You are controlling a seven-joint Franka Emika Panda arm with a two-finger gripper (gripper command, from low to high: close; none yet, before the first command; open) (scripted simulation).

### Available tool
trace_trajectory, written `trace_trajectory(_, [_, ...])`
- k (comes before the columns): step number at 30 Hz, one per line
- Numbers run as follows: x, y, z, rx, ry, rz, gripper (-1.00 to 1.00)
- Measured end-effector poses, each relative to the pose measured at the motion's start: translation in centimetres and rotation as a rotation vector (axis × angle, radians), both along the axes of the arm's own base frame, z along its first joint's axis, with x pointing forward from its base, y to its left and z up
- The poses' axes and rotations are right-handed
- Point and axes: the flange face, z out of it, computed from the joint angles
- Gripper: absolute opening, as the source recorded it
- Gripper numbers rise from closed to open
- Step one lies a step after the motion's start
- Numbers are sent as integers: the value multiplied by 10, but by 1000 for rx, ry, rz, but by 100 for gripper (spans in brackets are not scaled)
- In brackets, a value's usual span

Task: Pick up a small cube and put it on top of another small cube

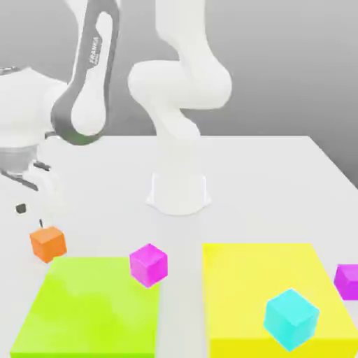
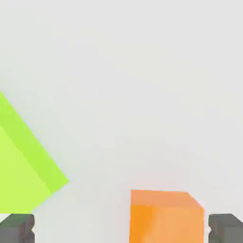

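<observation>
I've got the gripper (image 2: 121, 228) spread wide just above the orange cube (image 1: 48, 243) on the worktop (image 1: 266, 182) beside the green pad (image 1: 87, 308), nothing grabbed yet, stacking on the pink cube (image 1: 148, 265) still to do

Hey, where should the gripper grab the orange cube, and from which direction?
Come straight down and pinch two opposite flat side faces of the orange cube. It sits flat on the table, apart from the green pad, and the open gripper already straddles it.
</observation>
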Motion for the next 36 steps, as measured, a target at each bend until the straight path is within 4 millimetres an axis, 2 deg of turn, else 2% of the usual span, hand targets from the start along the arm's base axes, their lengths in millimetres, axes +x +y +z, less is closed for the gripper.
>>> trace_trajectory(2, [5, 4, -9, -4, 7, 24, 0])
trace_trajectory(12, [4, 5, -59, -2, 11, 25, 0])
trace_trajectory(13, [3, 6, -65, 2, 12, 23, -100])
trace_trajectory(19, [3, 7, -68, 5, 12, 22, -100])
trace_trajectory(27, [6, 1, -31, -10, 10, 27, -100])
trace_trajectory(34, [4, 8, -3, 5, 11, 29, -100])
trace_trajectory(36, [29, 30, 7, 29, -1, 177, -100])
